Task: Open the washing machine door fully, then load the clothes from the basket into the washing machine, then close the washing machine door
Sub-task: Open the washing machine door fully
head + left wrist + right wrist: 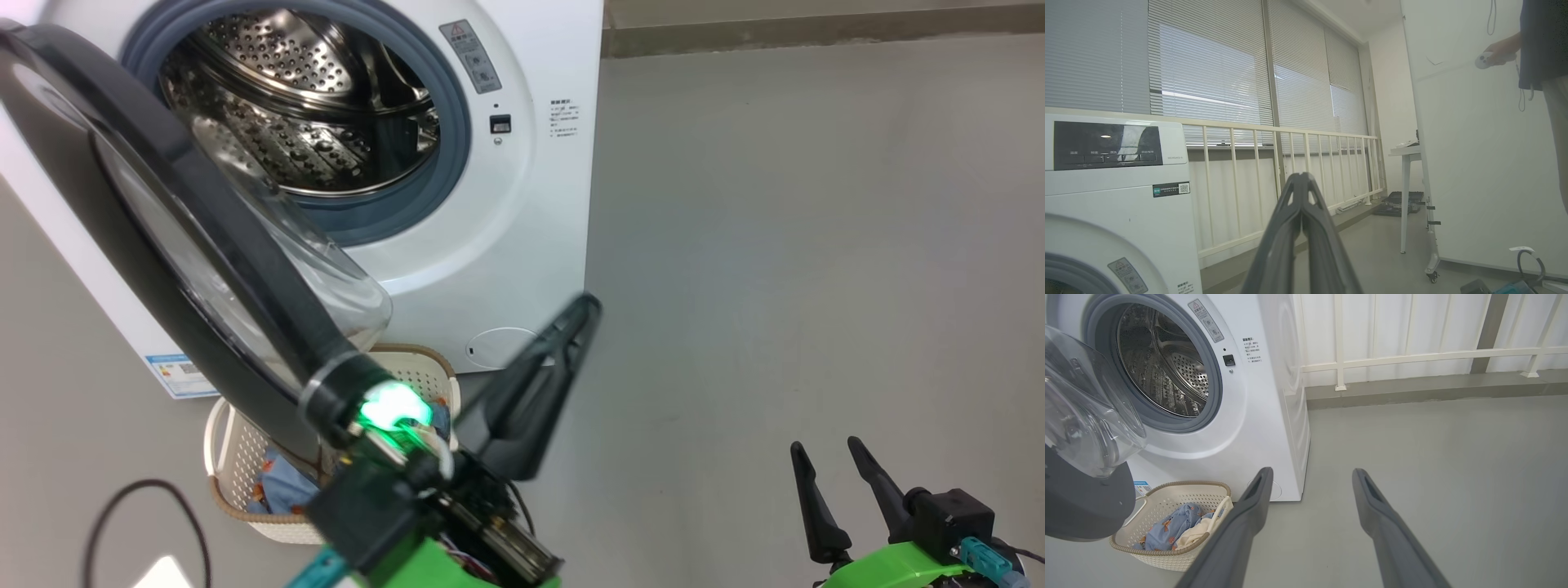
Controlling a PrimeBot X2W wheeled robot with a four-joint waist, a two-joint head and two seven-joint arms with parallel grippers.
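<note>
The washing machine stands at the upper left with its steel drum showing. The washing machine door hangs swung out toward me, black ring and clear glass bowl over the basket. Inside the basket lie the clothes, blue printed fabric. My left gripper is shut and holds nothing, raised to the right of the door's edge, level with the machine's lower front. In the left wrist view that gripper points up at the window. Low at the right, my right gripper is open and holds nothing. The right wrist view shows the basket, the clothes and the door.
My left arm's black cable loops above the floor at the lower left. Grey floor stretches open to the right of the machine. A white railing, a white table and a wheeled white panel stand beyond. A person holds a controller at the far right.
</note>
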